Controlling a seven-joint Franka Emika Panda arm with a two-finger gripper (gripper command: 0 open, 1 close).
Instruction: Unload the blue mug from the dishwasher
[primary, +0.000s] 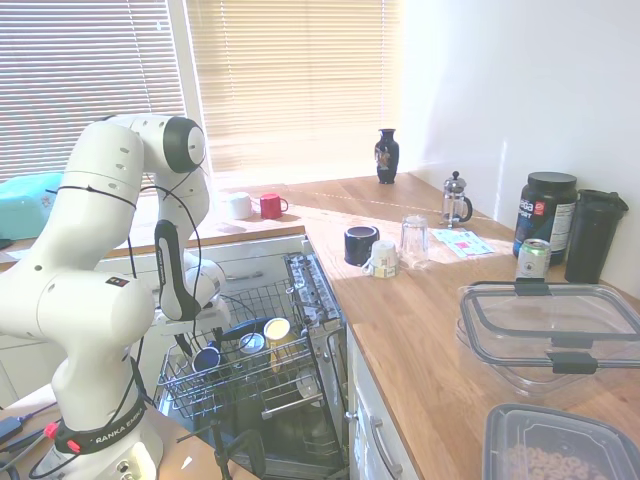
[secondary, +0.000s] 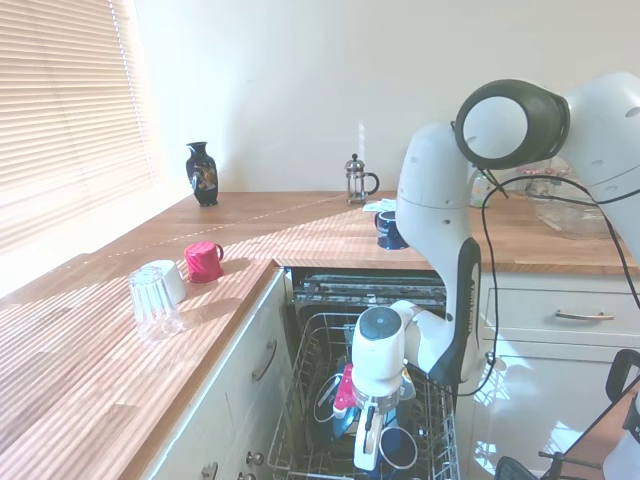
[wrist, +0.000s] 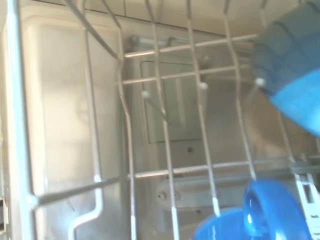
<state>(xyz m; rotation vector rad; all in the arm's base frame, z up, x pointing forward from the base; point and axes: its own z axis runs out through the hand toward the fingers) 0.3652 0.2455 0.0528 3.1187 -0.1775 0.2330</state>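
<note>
Gripper (secondary: 368, 440) low in dishwasher (secondary: 330, 335) rack; blue mug (secondary: 397, 447) lies at its 3 o'clock, mouth up; finger state unclear.

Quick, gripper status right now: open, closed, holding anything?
Gripper: down in the dishwasher rack; open or closed cannot be told, and no held item is visible.

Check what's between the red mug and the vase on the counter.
Nothing: bare wooden counter runs from the red mug to the vase, clearest in the second exterior view.
</note>
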